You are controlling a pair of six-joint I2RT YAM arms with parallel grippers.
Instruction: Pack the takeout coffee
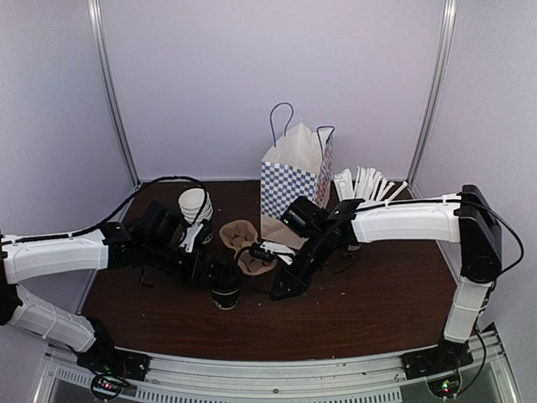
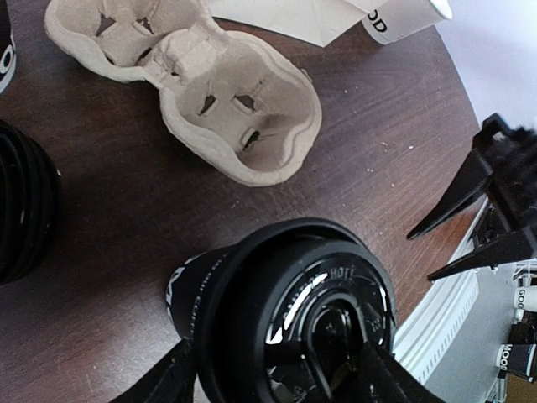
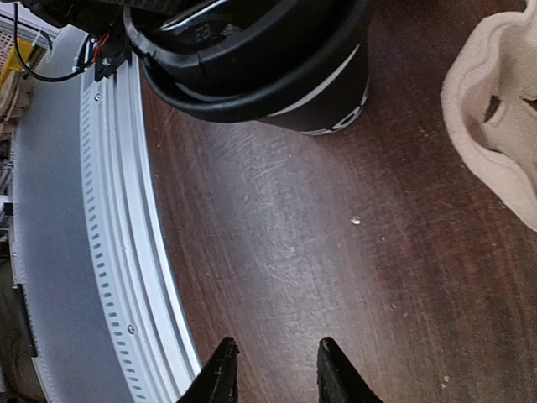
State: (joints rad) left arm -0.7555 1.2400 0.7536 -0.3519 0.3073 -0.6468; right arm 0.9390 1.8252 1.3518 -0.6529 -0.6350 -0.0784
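Note:
The takeout coffee [image 1: 225, 290], a small black cup with pale print and a black lid, is on the table in front of the cardboard cup carrier [image 1: 247, 245]. My left gripper [image 1: 216, 273] is over it, with one finger on each side of the lid [image 2: 294, 311], not yet shut on it. The cup leans slightly in the right wrist view [image 3: 277, 67]. My right gripper [image 1: 282, 292] is open and empty, low over bare table just right of the cup [image 3: 275, 357]. The blue checkered bag [image 1: 294, 186] stands open behind.
The carrier [image 2: 235, 109] lies just beyond the cup. A stack of cups with white insides [image 1: 195, 205] stands behind my left arm. White sticks [image 1: 366, 185] stand at the back right. The table's metal front rail [image 3: 109, 252] is close to my right gripper.

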